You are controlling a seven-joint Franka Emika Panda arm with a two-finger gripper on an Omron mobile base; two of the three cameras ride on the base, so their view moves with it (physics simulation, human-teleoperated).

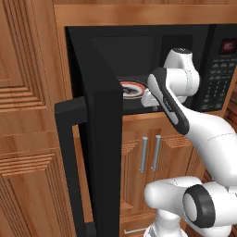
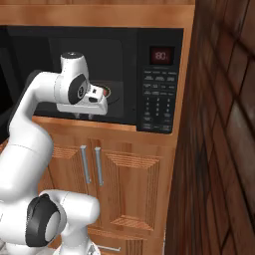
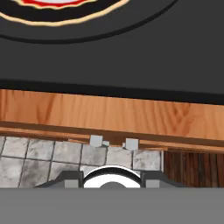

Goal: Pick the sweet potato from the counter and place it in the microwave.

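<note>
The black microwave (image 1: 203, 69) stands with its door (image 1: 99, 139) swung wide open to the left. A red-ringed white plate (image 1: 132, 88) lies inside, and its rim (image 3: 57, 15) shows at the top of the hand view. My gripper (image 2: 83, 118) hangs at the front of the cavity, just over the wooden ledge (image 3: 109, 111), with its fingers pointing down. It is open, its fingertips (image 3: 65, 177) stand wide apart, and nothing is between them. The sweet potato and the counter are out of view.
The keypad with its red display (image 2: 162, 55) is on the microwave's right. Below it is a wooden cabinet with two bar handles (image 2: 90, 164). A dark brick wall (image 2: 224, 149) closes in on the right, and a tall wooden cabinet (image 1: 28, 115) on the left.
</note>
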